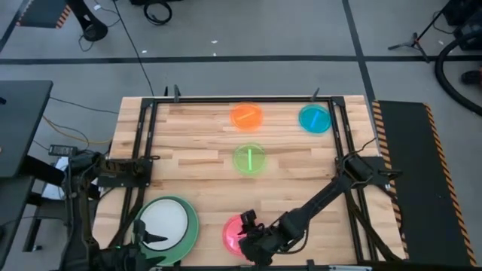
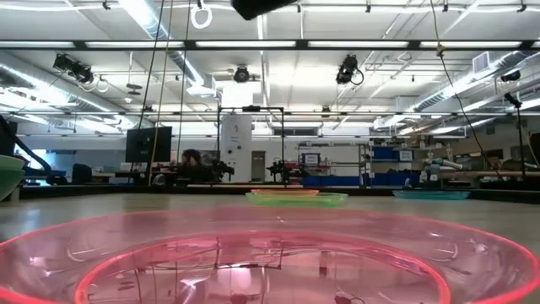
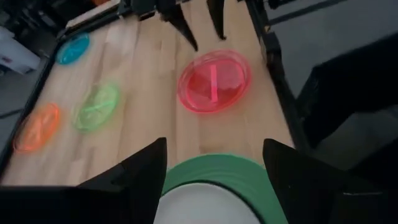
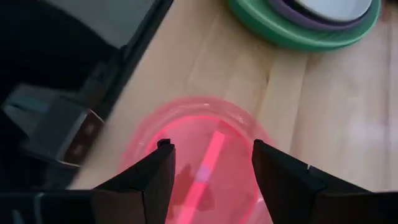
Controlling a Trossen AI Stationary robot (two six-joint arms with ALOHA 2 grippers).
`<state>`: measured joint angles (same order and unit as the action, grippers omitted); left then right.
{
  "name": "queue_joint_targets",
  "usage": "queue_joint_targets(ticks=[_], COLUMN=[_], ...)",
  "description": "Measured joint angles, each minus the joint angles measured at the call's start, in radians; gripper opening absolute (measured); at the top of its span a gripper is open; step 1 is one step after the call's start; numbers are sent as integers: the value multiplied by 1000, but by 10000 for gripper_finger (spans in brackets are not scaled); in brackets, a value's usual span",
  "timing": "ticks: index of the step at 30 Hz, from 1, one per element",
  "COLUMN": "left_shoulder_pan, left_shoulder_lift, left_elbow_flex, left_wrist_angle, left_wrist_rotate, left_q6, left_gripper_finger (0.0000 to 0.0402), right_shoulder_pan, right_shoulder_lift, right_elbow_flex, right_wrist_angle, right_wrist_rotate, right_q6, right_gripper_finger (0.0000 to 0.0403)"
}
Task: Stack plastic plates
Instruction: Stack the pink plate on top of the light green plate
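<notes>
A stack of plastic plates (image 1: 167,222) sits at the table's near left: a large green one at the bottom, purple (image 4: 281,17) above it, white on top. My left gripper (image 3: 214,168) hovers open over the stack's near edge. A small pink plate (image 1: 235,235) lies flat near the table's front edge, in the middle. My right gripper (image 4: 211,155) stands open above it, slanting down, with its fingertips over the plate's inside. No frame shows them touching it. Orange (image 1: 247,115), cyan (image 1: 315,119) and lime (image 1: 248,159) plates lie flat farther back.
A black metal frame (image 1: 143,143) runs along the table's left, right and far sides. Bare wood lies between the stack and the lime plate. In the low view the pink plate (image 2: 253,262) fills the foreground, with the lime plate (image 2: 295,197) and the cyan plate (image 2: 430,193) beyond it.
</notes>
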<state>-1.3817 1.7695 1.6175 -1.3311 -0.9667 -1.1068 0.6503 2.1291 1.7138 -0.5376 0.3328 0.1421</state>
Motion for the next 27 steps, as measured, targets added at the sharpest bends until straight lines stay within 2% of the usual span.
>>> queue_joint_targets(ticks=[4,7,10,13,19,23,27], left_shoulder_pan=[35,87,169,263,402,425,418], left_shoulder_lift=[1,2,2,2,2,2,2], left_elbow_flex=[-6,-6,-6,-6,-6,-6,-6], left_wrist_angle=[-4,-3,-5,-7,23,74,89], left_wrist_rotate=[1,2,10,71,80,81,71], left_q6=[84,141,152,224,368,381,315], left_gripper_finger=[270,270,270,270,270,270,270], right_shoulder_pan=[56,98,129,145,145,140,142], right_shoulder_lift=[9,10,10,11,11,12,12], right_elbow_flex=[0,0,0,0,-1,-69,-182], right_wrist_angle=[-43,-112,-162,-173,-167,-58,149], right_wrist_rotate=[-47,-41,9,41,50,42,49], right_q6=[110,183,251,274,247,210,163], right_gripper_finger=[220,220,220,220,220,220,220])
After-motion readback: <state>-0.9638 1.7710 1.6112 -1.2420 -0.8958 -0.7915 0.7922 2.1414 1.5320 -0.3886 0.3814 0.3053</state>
